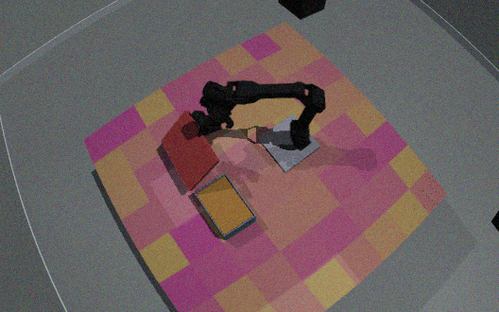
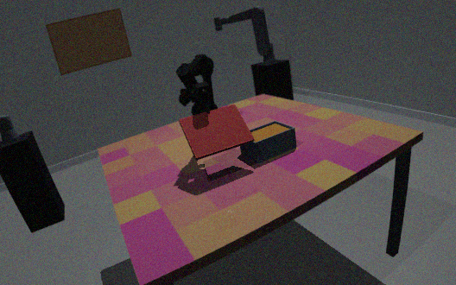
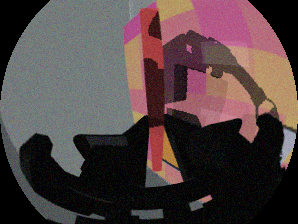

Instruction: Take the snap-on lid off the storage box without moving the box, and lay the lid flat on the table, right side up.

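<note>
The red lid (image 1: 189,151) (image 2: 216,130) (image 3: 153,110) hangs in the air, tilted, off the box and beside it. My gripper (image 1: 193,129) (image 2: 200,117) (image 3: 154,117) is shut on the lid's edge nearest the arm. In the wrist view the lid shows edge-on as a thin red strip between the dark fingers. The storage box (image 1: 226,206) (image 2: 269,140) stands open on the table, with dark blue walls and an orange inside. The lid's low edge is well above the table, next to the box's near end.
The table (image 1: 331,208) (image 2: 173,233) has a pink, magenta and orange checked top. The arm's grey base plate (image 1: 295,153) lies behind the box. Dark stands with another arm are on the floor around the table.
</note>
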